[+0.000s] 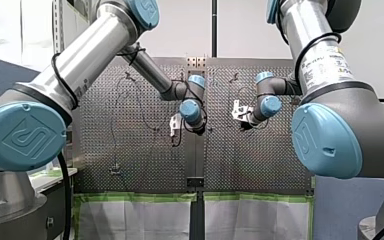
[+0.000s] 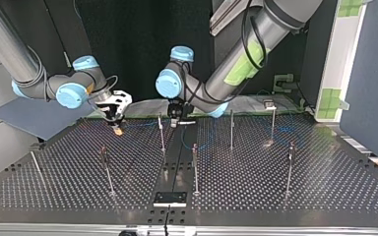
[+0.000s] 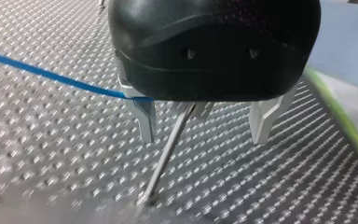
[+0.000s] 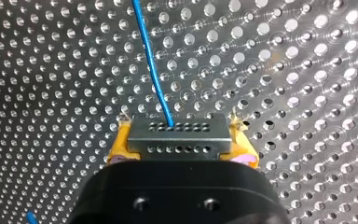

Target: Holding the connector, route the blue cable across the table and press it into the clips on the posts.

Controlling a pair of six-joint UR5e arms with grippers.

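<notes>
Hold state: right gripper (image 4: 179,145) clamped on connector (image 4: 177,133); cable (image 4: 151,70) leaves it straight ahead.
Cable's long axis runs away from the connector; further off, left gripper (image 3: 204,122), jaws spread, straddles a post (image 3: 168,151), with the cable meeting one jaw.

Robot arms: two, my left arm (image 1: 80,65) and my right arm (image 1: 320,60).
Pincers: two, my left pincer (image 3: 204,135) and my right pincer (image 4: 179,133), each with two fingers.
Perforated bench (image 2: 325,187): one.
Upright posts (image 2: 107,172) (image 2: 161,133) (image 2: 195,169) (image 2: 232,130) (image 2: 272,123) (image 2: 290,169) (image 2: 35,162): seven countable in the top view.
Blue cable (image 4: 151,70): one.
Connector (image 4: 177,140): one.
</notes>
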